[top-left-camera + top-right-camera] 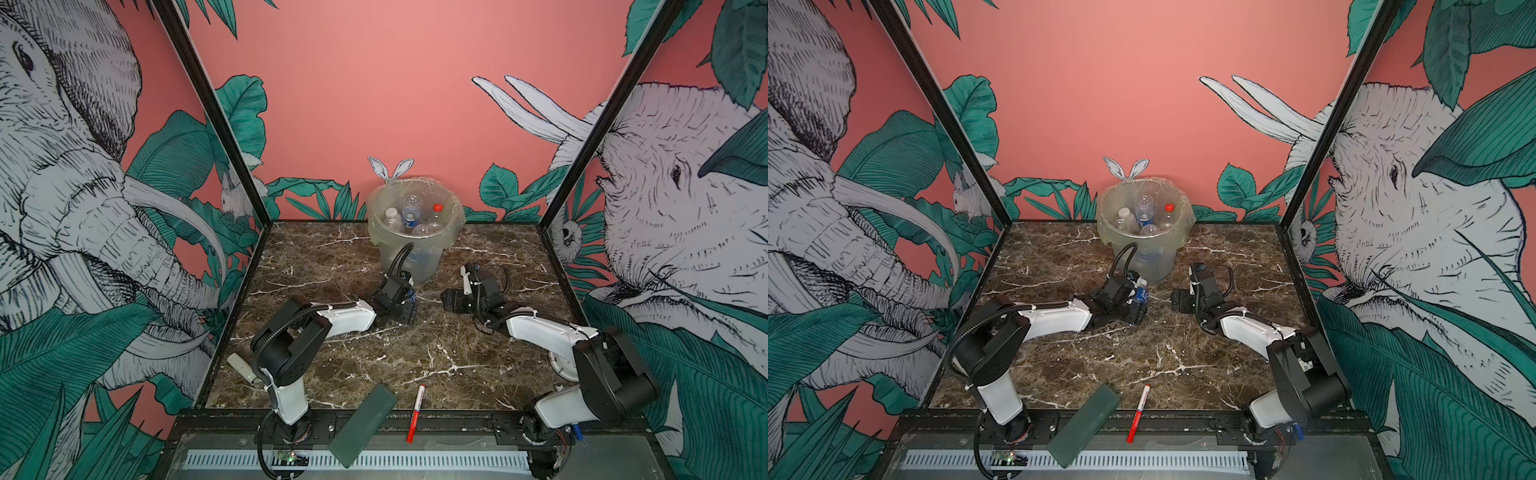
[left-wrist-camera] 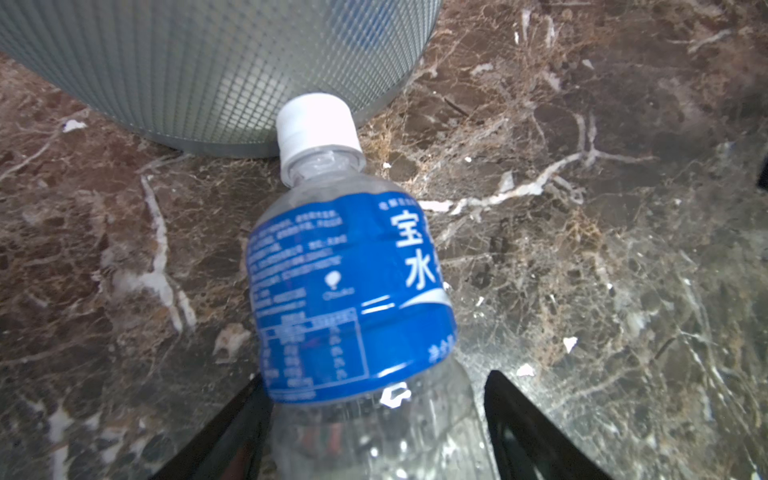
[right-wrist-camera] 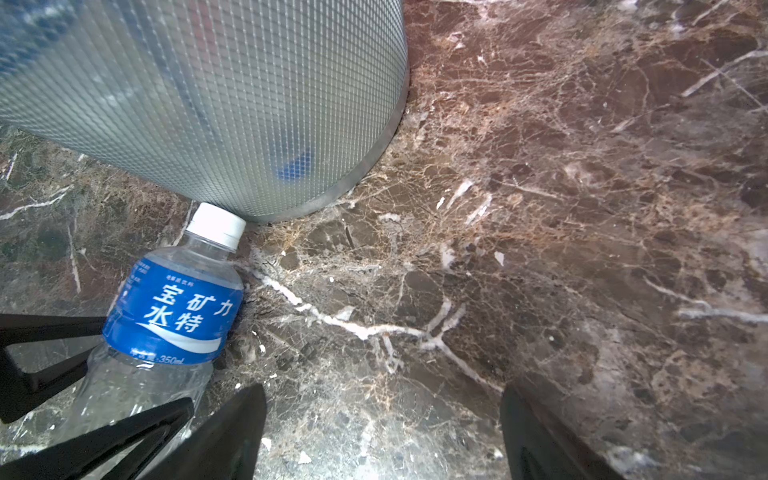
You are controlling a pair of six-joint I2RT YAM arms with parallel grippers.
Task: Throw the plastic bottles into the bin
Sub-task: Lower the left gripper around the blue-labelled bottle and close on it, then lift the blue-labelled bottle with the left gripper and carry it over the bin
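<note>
Blue-labelled bottle (image 2: 349, 291), base cut off, within left hand (image 2: 374, 378), grip unclear; right hand (image 3: 382, 390) released.

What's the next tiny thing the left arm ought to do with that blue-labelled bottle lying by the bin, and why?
Probably close the left gripper on the blue-labelled bottle: its jaws straddle the clear lower body with a small gap on one side, and the bottle lies with its cap at the base of the bin.
</note>
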